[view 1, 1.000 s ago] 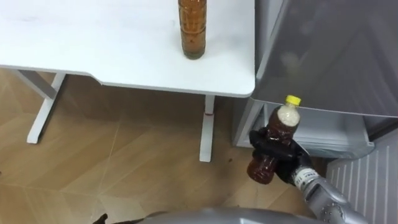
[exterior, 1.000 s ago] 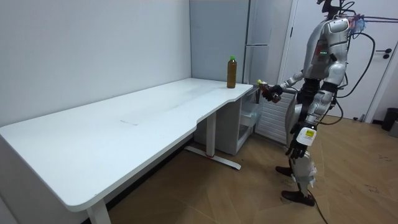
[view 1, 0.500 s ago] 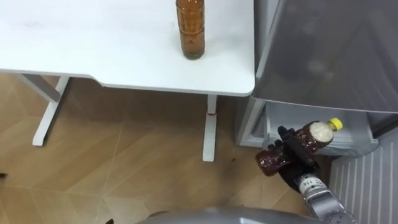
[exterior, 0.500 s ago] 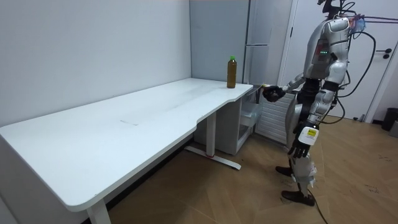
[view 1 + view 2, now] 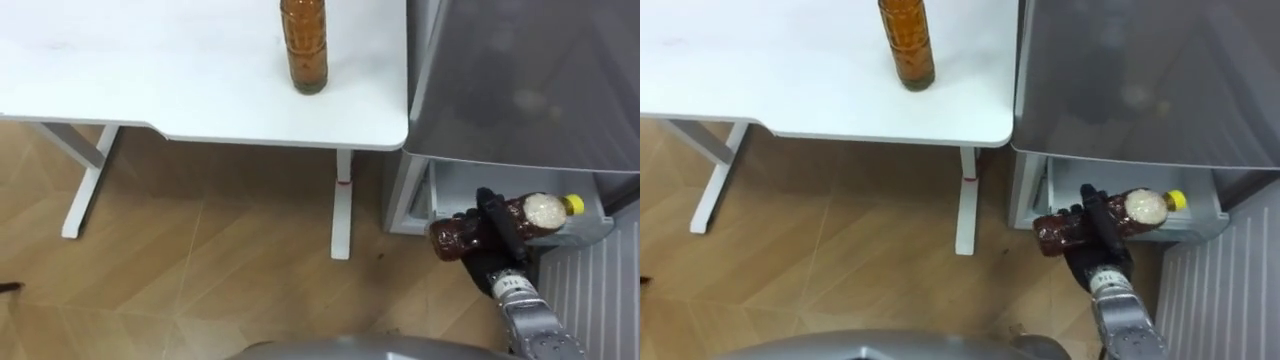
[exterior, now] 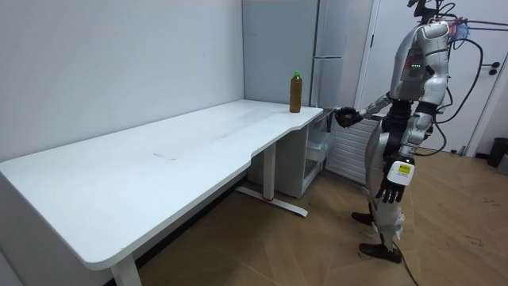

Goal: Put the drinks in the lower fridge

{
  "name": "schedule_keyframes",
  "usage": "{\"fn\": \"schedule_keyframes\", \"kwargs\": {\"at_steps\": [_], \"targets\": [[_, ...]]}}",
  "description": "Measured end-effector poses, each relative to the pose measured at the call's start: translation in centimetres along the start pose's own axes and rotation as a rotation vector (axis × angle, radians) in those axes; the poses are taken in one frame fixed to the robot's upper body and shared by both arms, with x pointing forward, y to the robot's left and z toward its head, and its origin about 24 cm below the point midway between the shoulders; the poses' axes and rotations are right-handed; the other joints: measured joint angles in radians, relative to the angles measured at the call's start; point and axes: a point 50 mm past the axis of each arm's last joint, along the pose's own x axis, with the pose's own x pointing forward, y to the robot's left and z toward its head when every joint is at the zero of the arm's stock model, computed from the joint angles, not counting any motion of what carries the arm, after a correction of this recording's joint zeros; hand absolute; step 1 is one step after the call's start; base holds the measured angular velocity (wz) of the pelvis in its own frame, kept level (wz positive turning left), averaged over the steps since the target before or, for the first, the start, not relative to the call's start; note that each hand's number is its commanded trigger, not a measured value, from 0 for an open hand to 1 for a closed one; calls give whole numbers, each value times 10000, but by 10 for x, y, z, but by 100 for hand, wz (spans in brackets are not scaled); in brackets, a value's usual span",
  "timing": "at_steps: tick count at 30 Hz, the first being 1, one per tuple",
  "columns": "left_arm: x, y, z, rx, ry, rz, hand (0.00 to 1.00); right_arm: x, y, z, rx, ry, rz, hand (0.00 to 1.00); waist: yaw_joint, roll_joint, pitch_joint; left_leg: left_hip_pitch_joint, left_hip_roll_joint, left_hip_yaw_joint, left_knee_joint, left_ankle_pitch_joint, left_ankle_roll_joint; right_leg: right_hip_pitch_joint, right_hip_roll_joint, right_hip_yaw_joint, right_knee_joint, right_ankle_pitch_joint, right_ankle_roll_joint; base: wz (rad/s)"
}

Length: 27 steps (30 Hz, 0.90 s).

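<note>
– Start from the left: what's on that white surface [image 5: 150,80]?

– One bottle of brown drink [image 5: 304,45], upright near the edge closest to the fridge [image 5: 520,80]. I'd guess it's parked there within easy reach, waiting its turn.

– And the fridge itself?

– It's just beside the surface's end. The grey upper door is closed. Below it the lower compartment [image 5: 447,190] stands open, white inside, which is where the drinks are meant to go.

– So where's the one being handled?

– In the robot's right hand [image 5: 497,238], low down in front of that open compartment. The fingers [image 5: 489,204] are clenched round the middle of the yellow-capped bottle [image 5: 541,211]. The bottle lies on its side, cap pointing to the right, base to the left. I take the sideways hold as a way to slide it in under the upper door, but that's my reading.

– Is it inside yet?

– I can't tell whether it's past the opening. It's at the mouth, touching nothing but the hand as far as I can see.

– The other hand?

– From where I stand, the left hand [image 6: 391,185] hangs by the robot's thigh, fingers relaxed, carrying nothing. The robot stands upright facing the fridge.

– Count it up.

– Two bottles: one on the surface, one in the right hand. One surface, one fridge, one compartment open.
</note>
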Motion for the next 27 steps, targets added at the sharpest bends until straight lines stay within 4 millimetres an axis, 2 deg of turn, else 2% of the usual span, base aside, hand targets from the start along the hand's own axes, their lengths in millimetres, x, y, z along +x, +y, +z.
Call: {"fn": "schedule_keyframes", "kwargs": {"at_steps": [1, 3, 5, 9, 12, 16, 21, 27], "targets": [[1, -1, 3, 34, -56, -49, 0, 3, 3, 2, 96, -79, 1, 100, -23, 6, 7, -121, -21, 5, 22, 26, 14, -146, -34, 2, 70, 2, -3, 0], [2, -5, 14, 190, -291, -284, 0, 18, 21, 10, 725, -520, 102, 100, -140, 35, 74, -637, -101, 30, 232, 72, 61, -688, -122, 83, 298, 23, -4, -2], [4, -8, 27, 227, -563, -391, 0, 29, 39, 15, 1129, -749, 283, 100, -168, 67, 106, -1063, -124, 58, 367, 94, 79, -1113, -135, 167, 392, 81, -14, -9], [7, -12, 50, 405, -1035, -535, 0, 48, 72, 26, 1653, -1121, 448, 100, -176, 91, 115, -1917, -140, 62, 446, 301, 77, -1907, -160, 156, 424, 348, -95, 0], [8, -14, 62, 630, -1205, -669, 0, 57, 86, 36, 2195, -1410, 236, 100, -139, 19, 192, -2403, -152, 60, 443, 435, 65, -2449, -191, 125, 470, 463, -159, 0], [9, -16, 74, 820, -1309, -762, 0, 63, 104, 50, 2944, -1780, 340, 100, -90, -13, 227, -3057, -303, 66, 351, 646, 113, -3332, -381, 126, 840, 476, -176, 0], [9, -14, 86, 1120, -1550, -925, 0, 64, 119, 63, 3378, -1959, 600, 100, 155, -213, 370, -3815, -401, 298, 404, 776, 179, -4267, -536, 229, 1157, 550, -204, -6], [9, -17, 91, 1159, -1683, -1018, 0, 67, 134, 72, 3871, -2117, 586, 100, 292, -205, 384, -4498, -496, 345, 646, 840, 267, -4891, -669, 247, 1230, 697, -166, 1]]}}
